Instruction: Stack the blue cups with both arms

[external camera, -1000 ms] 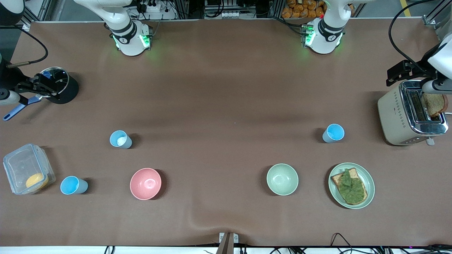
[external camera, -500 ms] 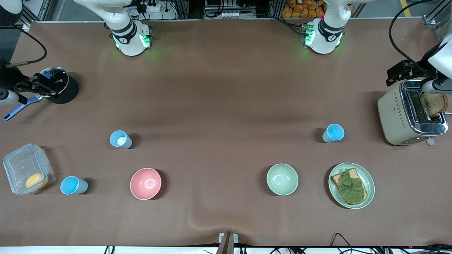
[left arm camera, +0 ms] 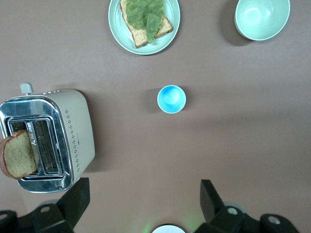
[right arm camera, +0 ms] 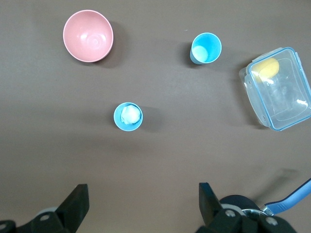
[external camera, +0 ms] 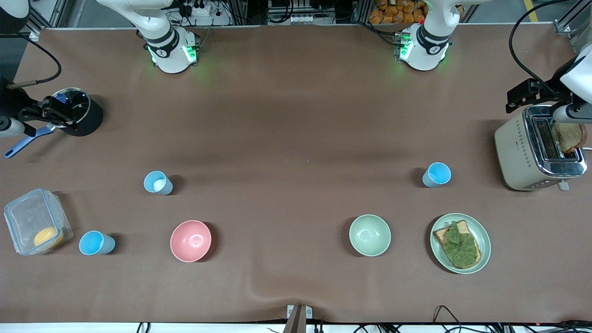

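Three light-blue cups stand upright and apart on the brown table. One cup (external camera: 436, 174) stands toward the left arm's end and shows in the left wrist view (left arm camera: 171, 99). A second cup (external camera: 158, 182) with something white inside and a third cup (external camera: 96, 243) stand toward the right arm's end. Both show in the right wrist view: the second cup (right arm camera: 129, 116) and the third cup (right arm camera: 206, 48). My left gripper (left arm camera: 144, 204) is open and empty, high above the table; it also shows in the front view (external camera: 520, 95). My right gripper (right arm camera: 143, 204) is open and empty, equally high; the front view (external camera: 60, 112) shows it too.
A pink bowl (external camera: 190, 240) and a pale green bowl (external camera: 369, 235) stand nearer the front camera. A plate with toast and lettuce (external camera: 481, 231) and a toaster (external camera: 522, 152) are at the left arm's end. A clear box (external camera: 27, 217) and a black pot (external camera: 88, 120) are at the right arm's end.
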Tool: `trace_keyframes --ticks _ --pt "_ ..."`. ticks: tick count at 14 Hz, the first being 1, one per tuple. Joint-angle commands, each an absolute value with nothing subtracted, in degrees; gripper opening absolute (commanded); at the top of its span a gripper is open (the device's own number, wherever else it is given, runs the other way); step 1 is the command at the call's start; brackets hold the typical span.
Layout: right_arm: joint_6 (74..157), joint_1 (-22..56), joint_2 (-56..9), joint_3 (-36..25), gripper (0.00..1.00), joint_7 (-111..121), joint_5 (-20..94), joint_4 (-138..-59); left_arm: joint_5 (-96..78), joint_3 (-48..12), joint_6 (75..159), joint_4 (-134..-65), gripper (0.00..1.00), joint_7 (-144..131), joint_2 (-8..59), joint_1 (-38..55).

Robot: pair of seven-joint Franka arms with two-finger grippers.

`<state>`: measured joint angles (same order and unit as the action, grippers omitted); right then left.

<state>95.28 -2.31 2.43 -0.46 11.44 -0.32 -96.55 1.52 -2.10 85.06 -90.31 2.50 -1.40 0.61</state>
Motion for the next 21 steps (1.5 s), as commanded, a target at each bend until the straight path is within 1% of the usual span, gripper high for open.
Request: trace_keyframes --ticks 1,4,9,12,15,17,18,21 --pt "94.22 -2.55 1.76 -0.18 1.00 10.72 -1.32 -95.10 2.20 -2.20 84.20 -89.56 1.00 3.95 -1.49 0.26" --pt "94.22 -2.55 1.76 -0.09 1.00 10.72 -1.32 -95.10 2.28 -2.28 84.11 -90.26 1.00 3.87 -1.58 0.35" --pt "93.61 -2.55 1.76 -0.09 1.00 10.72 -1.32 -95.10 2.29 -2.37 85.16 -94.91 1.00 3.51 -0.71 0.36" --pt "93.60 -2.64 1.76 -0.18 1.00 10.72 -1.32 -95.18 2.37 -2.29 91.29 -100.53 1.00 3.52 -0.53 0.18" --pt "93.60 -2.29 0.54 -0.09 1.00 10.81 -1.23 -95.10 2.46 -2.29 99.90 -108.43 1.00 3.52 -0.96 -0.70" --pt "92.91 -1.15 -2.71 0.17 1.00 10.72 -1.14 -95.27 2.46 -2.29 104.04 -112.31 1.00 3.52 -1.14 -0.62" --pt "92.47 0.68 -4.12 0.18 1.00 10.64 -1.14 -95.53 2.46 -2.29 105.72 -113.54 1.00 3.52 -1.06 -0.62" --pt "96.48 2.98 -9.48 0.18 1.00 7.23 -0.97 -95.97 2.46 -2.37 112.39 -119.16 1.00 3.43 -1.14 -0.53"
